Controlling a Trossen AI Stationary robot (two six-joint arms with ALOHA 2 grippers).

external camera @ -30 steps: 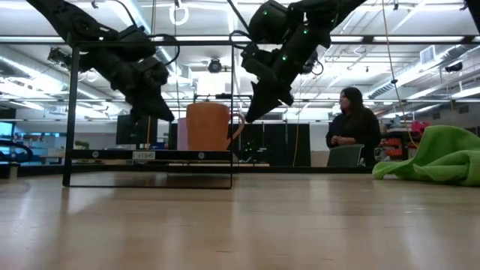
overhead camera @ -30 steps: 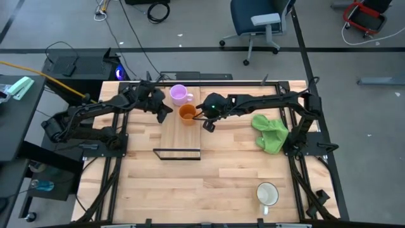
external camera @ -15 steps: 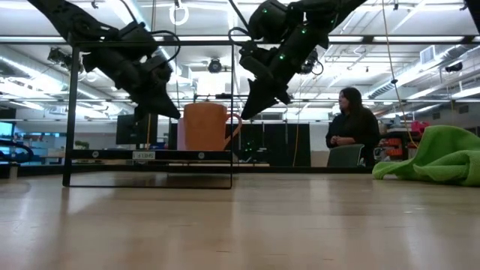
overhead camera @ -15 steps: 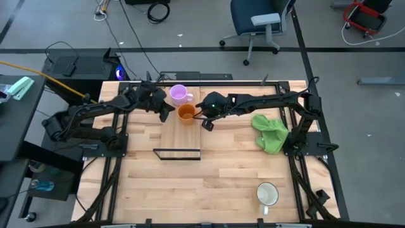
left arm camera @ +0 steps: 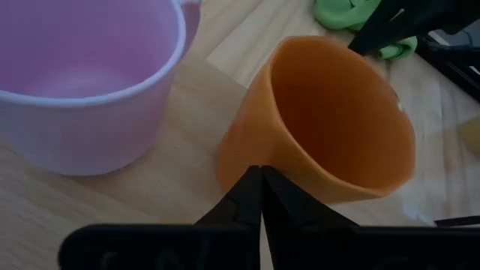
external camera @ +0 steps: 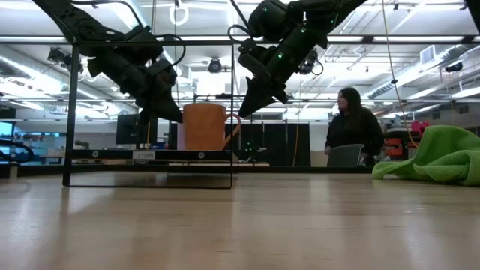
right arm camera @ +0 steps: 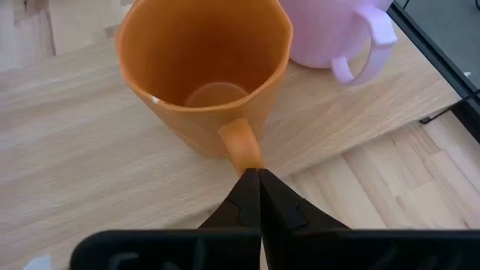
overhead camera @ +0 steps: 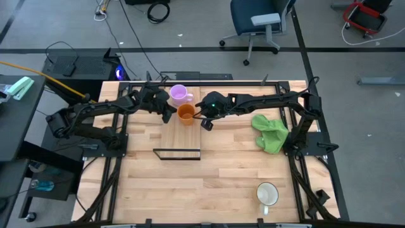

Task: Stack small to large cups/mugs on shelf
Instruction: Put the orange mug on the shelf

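Right wrist view first: the right gripper (right arm camera: 259,180) has its fingers pressed together, holding nothing, tips at the orange mug's (right arm camera: 206,71) handle. Opposite, the left gripper (left arm camera: 260,180) is equally pinched shut beside that mug. Behind stands the purple mug (overhead camera: 178,94). Both sit on the shelf (overhead camera: 171,134). Any nudge could tip the orange mug.

Bright ceiling lights, arms backlit, wrist foregrounds blurred
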